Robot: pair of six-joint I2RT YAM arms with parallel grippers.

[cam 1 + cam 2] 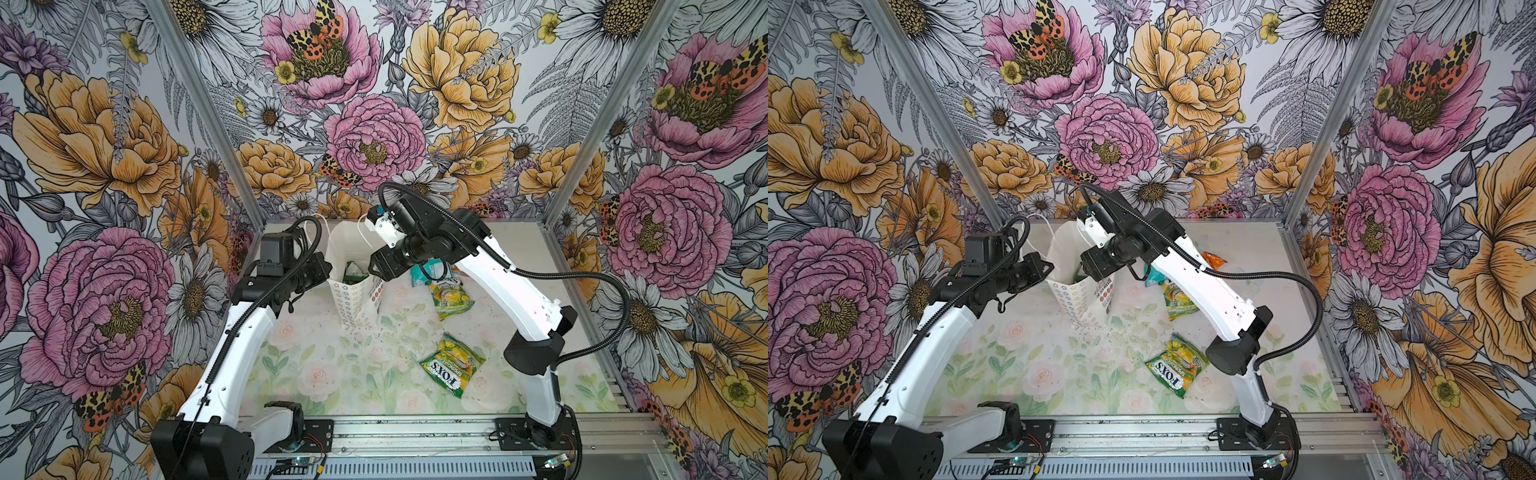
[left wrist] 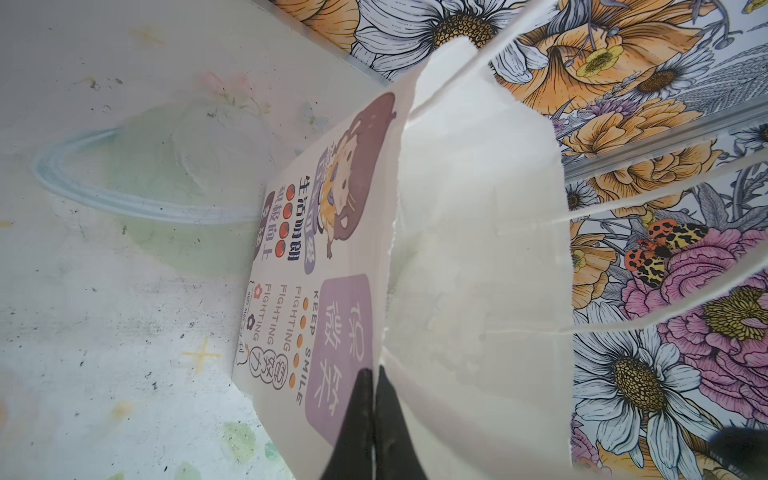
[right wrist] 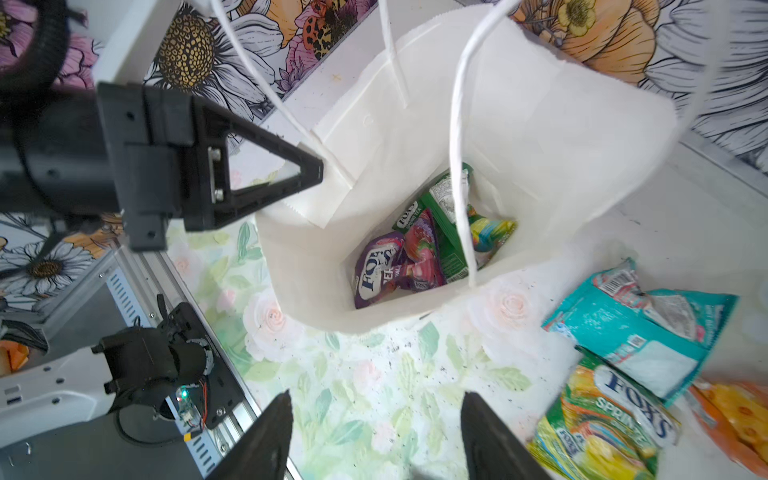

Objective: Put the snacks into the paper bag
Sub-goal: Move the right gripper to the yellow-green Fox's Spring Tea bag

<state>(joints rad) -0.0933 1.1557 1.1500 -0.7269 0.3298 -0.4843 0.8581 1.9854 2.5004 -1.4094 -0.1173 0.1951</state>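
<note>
Floral tabletop (image 1: 332, 374) bore the paper bag (image 1: 353, 299) upright at 10 to 11 o'clock, left jaws pinched on its rim, right jaws parted, empty, above. Purple packet (image 3: 382, 270) and green packet (image 3: 449, 232) lay inside; teal packet (image 3: 631, 332), orange packet (image 3: 735, 419) and two green-yellow packets (image 1: 453, 368) outside, at its 3 to 5 o'clock.

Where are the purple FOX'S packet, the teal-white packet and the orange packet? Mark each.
purple FOX'S packet (image 3: 374, 267), right wrist view, on its white logo.
teal-white packet (image 3: 602, 328), right wrist view, on its teal face.
orange packet (image 1: 1213, 261), in a top view, on its uncovered end.
</note>
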